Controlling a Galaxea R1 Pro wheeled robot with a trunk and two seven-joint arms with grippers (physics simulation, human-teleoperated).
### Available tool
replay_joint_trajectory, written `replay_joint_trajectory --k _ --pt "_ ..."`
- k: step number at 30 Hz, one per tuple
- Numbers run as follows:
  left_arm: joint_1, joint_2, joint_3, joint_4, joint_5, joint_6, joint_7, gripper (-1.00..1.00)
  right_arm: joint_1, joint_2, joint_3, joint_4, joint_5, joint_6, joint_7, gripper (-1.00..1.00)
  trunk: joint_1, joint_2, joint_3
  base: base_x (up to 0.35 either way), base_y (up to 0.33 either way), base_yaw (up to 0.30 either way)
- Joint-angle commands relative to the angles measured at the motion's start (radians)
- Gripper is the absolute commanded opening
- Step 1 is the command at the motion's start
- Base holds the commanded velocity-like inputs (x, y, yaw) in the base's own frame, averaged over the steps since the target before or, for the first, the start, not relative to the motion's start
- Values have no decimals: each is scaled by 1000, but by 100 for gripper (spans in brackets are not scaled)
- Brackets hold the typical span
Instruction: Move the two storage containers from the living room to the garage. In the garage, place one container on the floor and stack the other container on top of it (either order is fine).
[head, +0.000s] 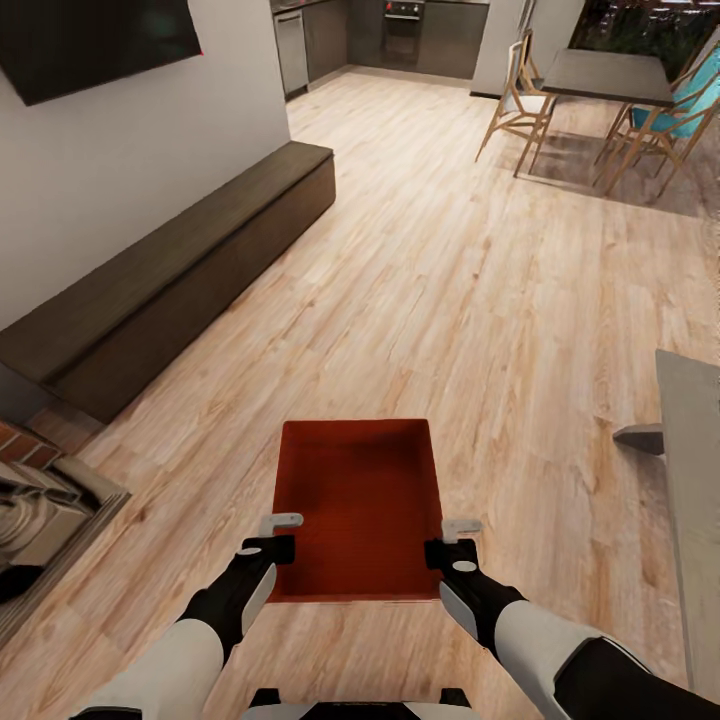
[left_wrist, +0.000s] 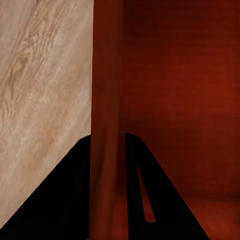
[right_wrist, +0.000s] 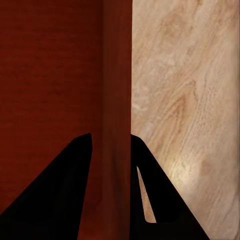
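A red-orange storage container (head: 360, 500) hangs level in front of me over the light wood-plank floor of the living room. My left gripper (head: 281, 535) is shut on its left wall and my right gripper (head: 450, 540) is shut on its right wall. In the left wrist view the container wall (left_wrist: 106, 100) runs between the two dark fingers (left_wrist: 65, 200). The right wrist view has the other wall (right_wrist: 117, 100) pinched between its dark fingers (right_wrist: 165, 200). The bin is empty inside.
A long dark bench (head: 170, 280) runs along the white wall on the left. Brick hearth edge (head: 30, 450) lies at lower left. A grey table edge (head: 690, 480) stands at right. Dining table (head: 610, 75) with chairs and kitchen cabinets (head: 400, 30) are far ahead.
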Motion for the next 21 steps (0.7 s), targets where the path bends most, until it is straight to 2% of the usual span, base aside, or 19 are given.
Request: replay_joint_trajectory --k 1,21 --pt "1 12 0 27 -7 8 87 -100 -2 0 -25 -1 5 -64 -46 -100 1 -1 -1 311 0 -71" --pt "1 12 0 29 -7 9 85 -100 -2 -1 -16 -1 13 -64 -39 -100 1 -1 -1 322 0 -2"
